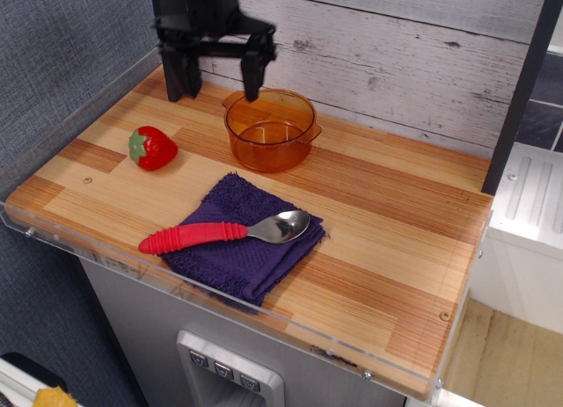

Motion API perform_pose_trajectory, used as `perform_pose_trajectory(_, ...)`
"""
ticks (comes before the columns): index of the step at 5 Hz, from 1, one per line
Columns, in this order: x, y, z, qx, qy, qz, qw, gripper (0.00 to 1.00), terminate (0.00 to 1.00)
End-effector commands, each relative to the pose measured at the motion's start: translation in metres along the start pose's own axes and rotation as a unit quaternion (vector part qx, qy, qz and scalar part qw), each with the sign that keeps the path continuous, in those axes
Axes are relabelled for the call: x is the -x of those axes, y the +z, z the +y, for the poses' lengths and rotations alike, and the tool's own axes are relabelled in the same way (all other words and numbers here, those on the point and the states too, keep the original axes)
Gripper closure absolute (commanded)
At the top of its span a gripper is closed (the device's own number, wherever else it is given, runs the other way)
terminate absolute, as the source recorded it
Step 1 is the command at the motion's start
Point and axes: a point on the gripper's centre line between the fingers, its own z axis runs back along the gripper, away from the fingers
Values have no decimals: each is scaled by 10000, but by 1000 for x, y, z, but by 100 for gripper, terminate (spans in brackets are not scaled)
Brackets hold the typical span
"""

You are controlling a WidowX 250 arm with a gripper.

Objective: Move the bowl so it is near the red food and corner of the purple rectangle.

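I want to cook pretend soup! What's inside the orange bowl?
The bowl looks empty; through its see-through amber plastic only the wooden table shows. The open claw hangs above its back-left rim, covering a little of it.

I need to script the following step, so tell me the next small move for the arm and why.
Probably lift the pincer clear and stop. Its fingers are spread wide and hold nothing, above the back-left rim of the bowl. The bowl stands free on the table, just behind the purple cloth's far corner, with the strawberry to its left. That looks close enough, though a small nudge leftward could tighten it.
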Motion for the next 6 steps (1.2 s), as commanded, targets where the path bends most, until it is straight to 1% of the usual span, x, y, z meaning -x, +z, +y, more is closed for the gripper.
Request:
perform_pose_trajectory(1,20,32,-65,68,-943,-417,9946,0,0)
perform_pose_trajectory(2,32,40,-94,12,-1432,-676,9874,0,0)
perform_pose_trajectory(3,39,42,-128,47,-2104,-726,9749,0,0)
perform_pose_trajectory(4,47,37,-150,184,-2232,-655,9724,0,0)
perform_pose_trajectory(5,57,35,-166,192,-2478,-623,9666,0,0)
perform_pose_trajectory(6,65,38,-171,316,-2691,-603,9607,0,0)
